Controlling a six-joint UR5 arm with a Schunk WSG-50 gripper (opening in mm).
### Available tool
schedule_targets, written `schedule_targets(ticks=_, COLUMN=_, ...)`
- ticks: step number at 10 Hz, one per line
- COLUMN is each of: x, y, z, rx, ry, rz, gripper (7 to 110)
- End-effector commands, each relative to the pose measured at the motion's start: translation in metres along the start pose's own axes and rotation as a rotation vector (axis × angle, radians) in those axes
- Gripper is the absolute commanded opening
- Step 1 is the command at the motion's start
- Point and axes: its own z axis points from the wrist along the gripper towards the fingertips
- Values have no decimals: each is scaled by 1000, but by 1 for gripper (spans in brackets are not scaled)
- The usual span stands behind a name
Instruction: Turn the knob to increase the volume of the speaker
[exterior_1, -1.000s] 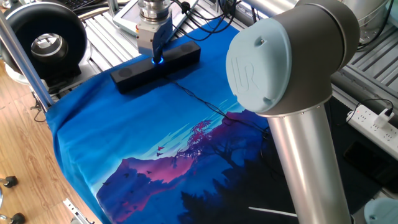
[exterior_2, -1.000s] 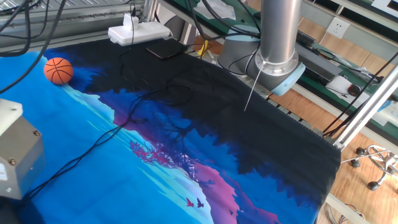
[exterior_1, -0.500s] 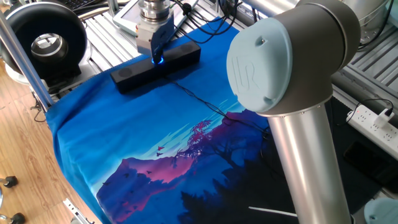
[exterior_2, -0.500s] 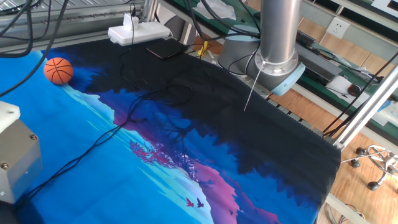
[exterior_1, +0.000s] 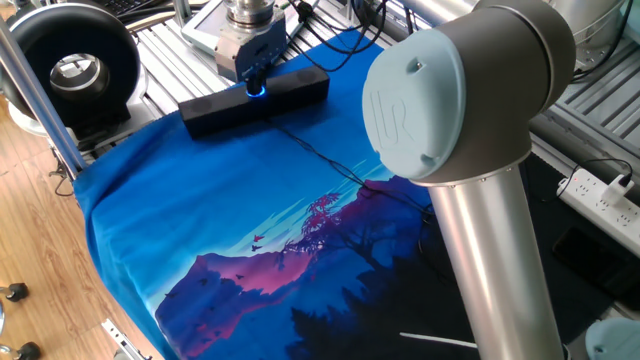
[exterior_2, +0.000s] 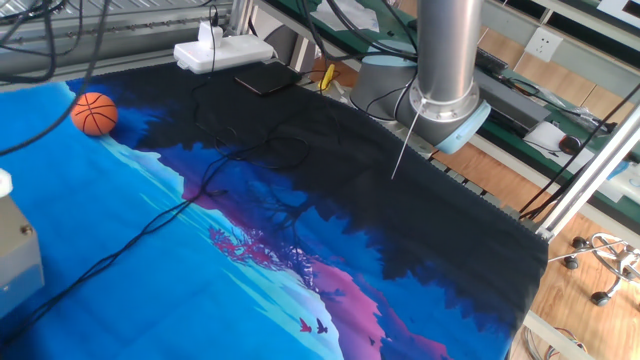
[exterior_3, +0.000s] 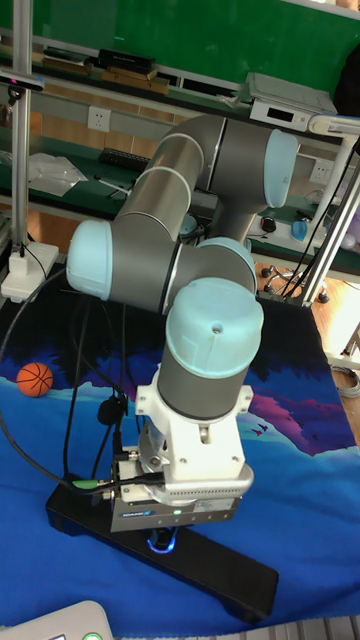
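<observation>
The speaker (exterior_1: 255, 100) has swung flatter on the table since a second ago. The hand (exterior_1: 256, 82) sits over the glowing knob (exterior_1: 255, 90) at its middle; grip can't be made out. The light speaker slides easily, so pinch only the small stiff knob.

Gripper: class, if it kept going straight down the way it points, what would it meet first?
The knob, glowing blue on the speaker. The gripper already sits right over it, though contact can't be confirmed.

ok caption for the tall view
Gripper set down over the blue-lit knob of the black speaker on a blue cloth.
</observation>
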Motion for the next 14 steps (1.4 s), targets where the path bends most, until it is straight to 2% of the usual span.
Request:
schedule_targets(ticks=1, x=-7, y=6, z=3, rx=-25, ry=-29, rz=46, gripper=22)
schedule_targets(ticks=2, x=-8, y=9, z=4, rx=-38, ry=-31, rz=38, gripper=44)
schedule_targets(ticks=3, x=-5, y=17, z=4, rx=-75, ry=-18, rz=10, gripper=44)
schedule_targets(ticks=4, x=-3, y=19, z=5, rx=-85, ry=-14, rz=3, gripper=44)
schedule_targets(ticks=5, x=-5, y=13, z=5, rx=-58, ry=-21, rz=-12, gripper=44)
schedule_targets(ticks=6, x=-6, y=12, z=3, rx=-55, ry=-30, rz=-20, gripper=88)
schedule_targets(ticks=8, x=-7, y=7, z=-4, rx=-51, ry=-34, rz=-32, gripper=88)
schedule_targets(ticks=10, x=-10, y=-6, z=-13, rx=-41, ry=-30, rz=-117, gripper=88)
schedule_targets(ticks=11, x=-11, y=-11, z=-16, rx=-24, ry=-30, rz=-209, gripper=66)
schedule_targets(ticks=12, x=-12, y=-5, z=-18, rx=-40, ry=-36, rz=-300, gripper=66)
schedule_targets(ticks=13, x=-8, y=10, z=-18, rx=-91, ry=-40, rz=-372, gripper=66)
schedule_targets(ticks=14, x=-5, y=14, z=-18, rx=-104, ry=-37, rz=-419, gripper=66)
